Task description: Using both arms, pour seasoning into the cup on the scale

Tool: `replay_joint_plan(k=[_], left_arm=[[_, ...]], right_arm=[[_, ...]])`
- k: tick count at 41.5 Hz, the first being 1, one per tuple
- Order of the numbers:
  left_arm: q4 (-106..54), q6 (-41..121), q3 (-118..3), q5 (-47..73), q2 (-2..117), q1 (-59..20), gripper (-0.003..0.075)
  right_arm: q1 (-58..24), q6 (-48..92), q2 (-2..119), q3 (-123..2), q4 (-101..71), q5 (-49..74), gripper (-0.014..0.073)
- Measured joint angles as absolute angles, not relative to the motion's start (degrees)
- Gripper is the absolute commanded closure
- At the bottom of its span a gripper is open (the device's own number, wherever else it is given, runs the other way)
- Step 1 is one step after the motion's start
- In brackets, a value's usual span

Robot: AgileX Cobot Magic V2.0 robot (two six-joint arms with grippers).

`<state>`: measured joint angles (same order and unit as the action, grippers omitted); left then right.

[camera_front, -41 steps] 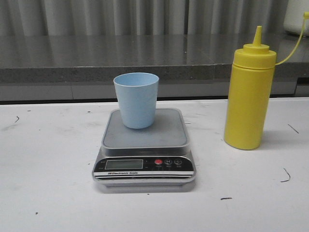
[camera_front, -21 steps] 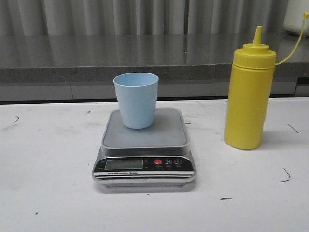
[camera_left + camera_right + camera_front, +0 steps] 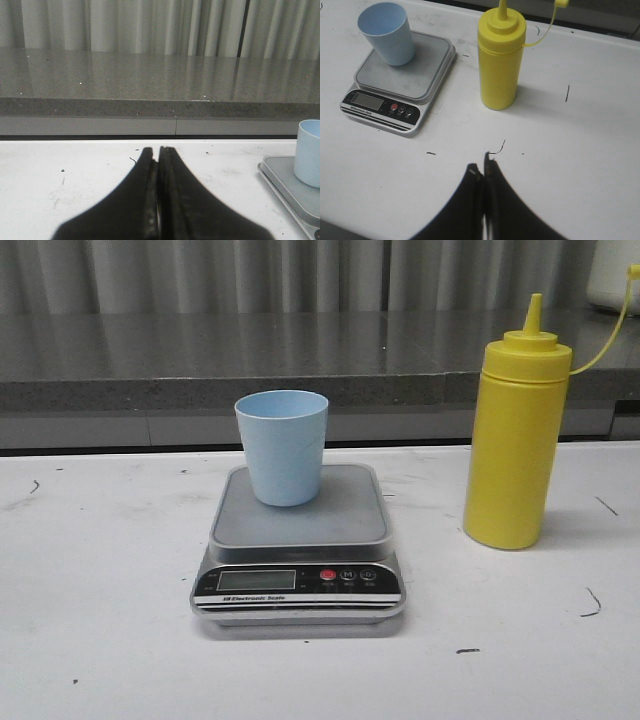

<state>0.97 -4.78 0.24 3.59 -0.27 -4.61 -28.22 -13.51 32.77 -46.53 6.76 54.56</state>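
**Cup on the scale, bottle upright beside it, both grippers clenched and empty**

The pale blue cup (image 3: 282, 446) is being carried upright on the grey platform of the scale (image 3: 298, 545), toward the platform's far edge and slightly toward its left side. Its mouth is being shown open, and in the right wrist view nothing can be made out inside it. The scale is being supported by the white table (image 3: 90, 640), roughly midway between the left and right edges, with its display and its red and dark buttons being turned toward the table's near edge. No reading can be made out on the display.

The yellow squeeze bottle (image 3: 516, 435) is being kept upright on the table toward the right edge, near the scale but apart from it. Its pointed nozzle is being left uncovered, and the thin tethered tip cover (image 3: 562, 2) is being held out to the side on its strap.

The left gripper (image 3: 158, 150) is being held over the table left of the scale, its fingers pressed together with nothing between them. The right gripper (image 3: 482, 167) is being held above the table on the near side of the bottle, well apart from it, its fingers likewise being clenched on nothing. Neither gripper is being seen in the front view.
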Motion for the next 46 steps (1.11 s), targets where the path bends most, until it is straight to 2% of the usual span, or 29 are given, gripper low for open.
replay_joint_plan(k=[46], left_arm=[[-4.64,1.47,0.24,0.50,-0.27,-4.49,0.0740]], right_arm=[[-28.22,-13.51,32.77,-46.53,6.76,54.56,0.0662]])
